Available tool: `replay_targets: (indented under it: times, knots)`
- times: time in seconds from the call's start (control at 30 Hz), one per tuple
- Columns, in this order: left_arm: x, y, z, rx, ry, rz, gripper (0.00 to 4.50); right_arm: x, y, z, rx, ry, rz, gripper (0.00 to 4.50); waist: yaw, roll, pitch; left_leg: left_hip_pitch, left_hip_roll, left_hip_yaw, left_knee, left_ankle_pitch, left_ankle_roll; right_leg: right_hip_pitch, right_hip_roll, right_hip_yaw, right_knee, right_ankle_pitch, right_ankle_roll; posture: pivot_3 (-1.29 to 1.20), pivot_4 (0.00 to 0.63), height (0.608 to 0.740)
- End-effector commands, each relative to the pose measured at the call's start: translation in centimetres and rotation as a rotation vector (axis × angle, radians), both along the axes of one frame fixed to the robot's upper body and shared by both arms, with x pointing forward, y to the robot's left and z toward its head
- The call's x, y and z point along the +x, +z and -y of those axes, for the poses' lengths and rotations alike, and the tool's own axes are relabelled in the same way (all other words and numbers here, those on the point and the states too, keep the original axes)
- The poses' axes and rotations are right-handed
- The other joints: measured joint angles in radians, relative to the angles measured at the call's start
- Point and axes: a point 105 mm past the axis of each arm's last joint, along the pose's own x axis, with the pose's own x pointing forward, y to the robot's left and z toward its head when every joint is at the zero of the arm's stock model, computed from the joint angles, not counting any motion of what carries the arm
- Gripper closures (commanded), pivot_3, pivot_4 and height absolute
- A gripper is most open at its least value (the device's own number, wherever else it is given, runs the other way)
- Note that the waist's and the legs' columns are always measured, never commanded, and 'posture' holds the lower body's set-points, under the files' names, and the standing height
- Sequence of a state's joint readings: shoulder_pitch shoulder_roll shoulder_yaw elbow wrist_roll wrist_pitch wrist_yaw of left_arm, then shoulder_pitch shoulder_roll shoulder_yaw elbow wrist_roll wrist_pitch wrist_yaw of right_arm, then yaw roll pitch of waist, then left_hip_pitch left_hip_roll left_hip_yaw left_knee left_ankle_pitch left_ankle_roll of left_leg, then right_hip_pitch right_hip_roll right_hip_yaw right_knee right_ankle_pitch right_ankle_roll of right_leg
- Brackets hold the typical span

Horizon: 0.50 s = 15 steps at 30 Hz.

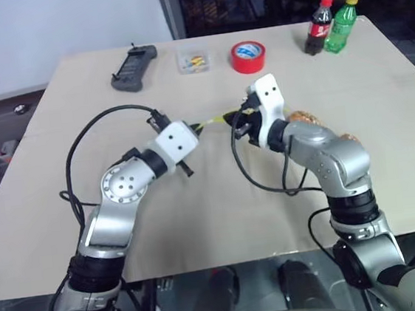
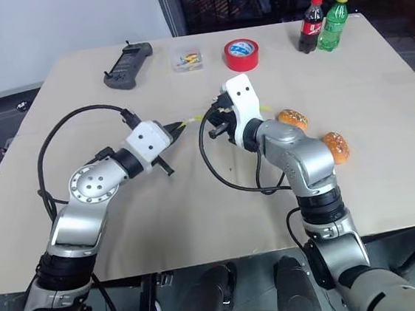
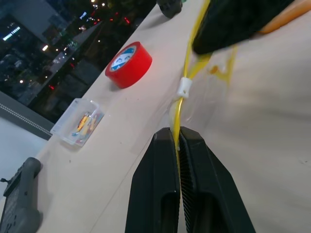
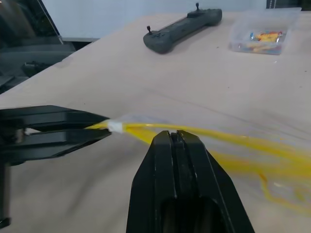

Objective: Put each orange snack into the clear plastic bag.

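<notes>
Only the left gripper is pinched onto the yellow seal strip of the clear plastic bag, left gripper and right gripper facing each other. Two orange snacks wait just right of the bag on the bench. I'd part the seal gently, evenly.

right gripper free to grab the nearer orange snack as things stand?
Probably not yet: the right gripper is shut but empty at the mouth of the clear plastic bag, by its yellow seal strip, opposite the left gripper. The nearer orange snack lies unobstructed beside its arm.
</notes>
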<state>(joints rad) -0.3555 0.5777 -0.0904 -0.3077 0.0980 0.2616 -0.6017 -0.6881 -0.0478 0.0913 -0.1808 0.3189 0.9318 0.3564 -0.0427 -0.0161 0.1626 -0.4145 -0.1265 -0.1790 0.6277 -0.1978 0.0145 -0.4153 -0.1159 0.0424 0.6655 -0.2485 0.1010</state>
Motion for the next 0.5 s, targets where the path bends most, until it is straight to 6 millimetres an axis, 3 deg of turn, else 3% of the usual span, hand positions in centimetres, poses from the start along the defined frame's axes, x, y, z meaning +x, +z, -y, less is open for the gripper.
replay_targets:
  times: [0.03,0.2,0.3,0.37,0.5]
  knots:
    - [-0.9,1.1,0.8,0.020,-0.036,0.060,4.50,0.5,1.0,-0.5,0.030,-0.040,0.036,4.48,0.000,0.000,0.000,0.000,0.000,0.000,0.000,0.000,0.000,0.000,0.000,0.000,0.000,0.000,0.000,0.00,0.150,0.740]
    - [-1.7,0.0,1.1,0.062,-0.070,0.044,4.50,3.4,-0.8,2.0,0.129,-0.297,-0.098,4.48,0.001,0.001,0.000,0.000,0.000,0.000,0.000,0.000,0.000,0.000,0.001,0.001,0.000,0.000,0.000,0.00,0.150,0.740]
    - [-1.6,-0.1,0.8,0.065,-0.057,0.038,4.50,3.7,-2.1,3.6,-0.166,-0.321,0.128,4.48,0.008,0.001,0.000,0.000,0.000,0.000,0.000,0.000,0.000,-0.001,0.000,0.001,0.000,0.000,-0.001,0.00,0.150,0.740]
    - [-1.6,-0.2,0.7,0.065,-0.051,0.036,4.50,2.9,-2.6,3.4,-0.325,-0.237,0.276,4.48,0.009,0.001,0.000,0.000,-0.002,0.000,0.000,0.000,0.000,-0.001,-0.001,0.000,0.000,0.000,0.000,0.00,0.150,0.740]
    - [-1.6,-0.4,0.7,0.069,-0.048,0.032,4.50,1.4,-2.5,2.3,-0.474,-0.089,0.481,4.48,-0.014,0.001,0.000,0.000,0.000,0.003,0.000,0.000,0.000,-0.001,0.000,0.002,-0.001,0.000,0.000,0.00,0.150,0.740]
